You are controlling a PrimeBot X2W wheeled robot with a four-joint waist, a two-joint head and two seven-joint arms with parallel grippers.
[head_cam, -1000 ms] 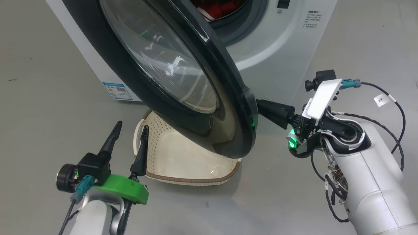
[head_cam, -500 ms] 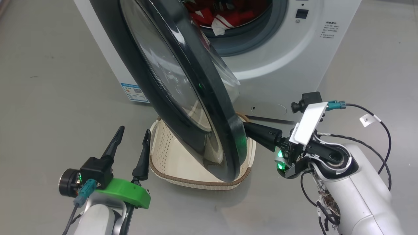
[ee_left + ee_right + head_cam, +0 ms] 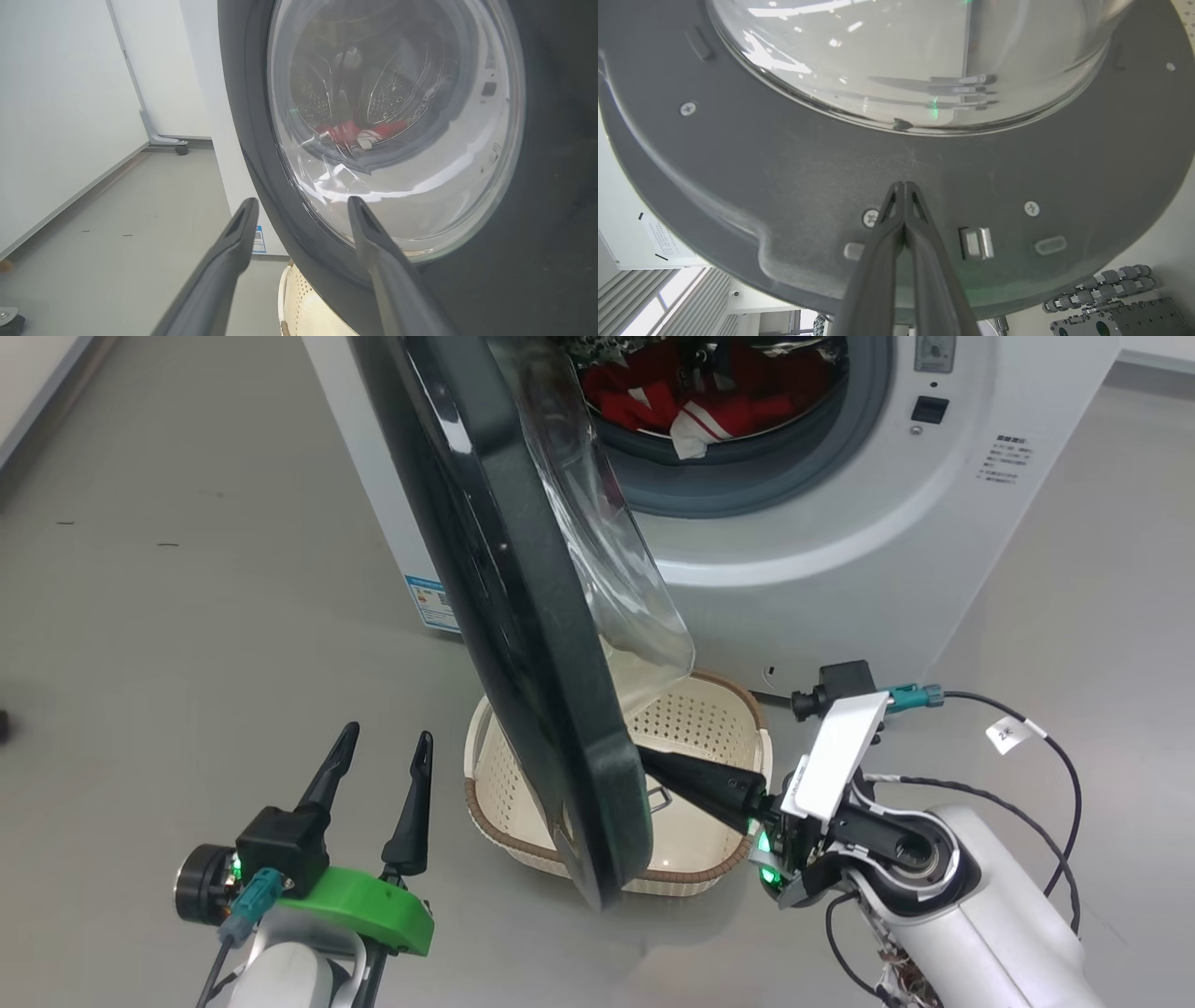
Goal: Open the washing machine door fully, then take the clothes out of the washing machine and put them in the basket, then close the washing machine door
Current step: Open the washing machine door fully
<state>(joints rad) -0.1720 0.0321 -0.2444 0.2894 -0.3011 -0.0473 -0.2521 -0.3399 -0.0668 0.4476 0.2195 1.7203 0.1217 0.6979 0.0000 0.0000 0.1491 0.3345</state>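
Behind the door point(image 3: 523, 616), near edge-on in the head view, the tips of the right gripper point(image 3: 903, 186) are hidden; its wrist view shows the fingers pressed together, tips at the door's dark inner rim below the glass bowl point(image 3: 901, 60). The door covers the left part of the basket point(image 3: 700, 719), which stands on the floor point(image 3: 187, 569) before the machine point(image 3: 840, 569). Red and white clothes point(image 3: 653, 401) lie inside the machine, cut off at the top edge. Left gripper point(image 3: 388, 737) hovers spread and empty left of the basket. Grey floor; white wall point(image 3: 56, 93).
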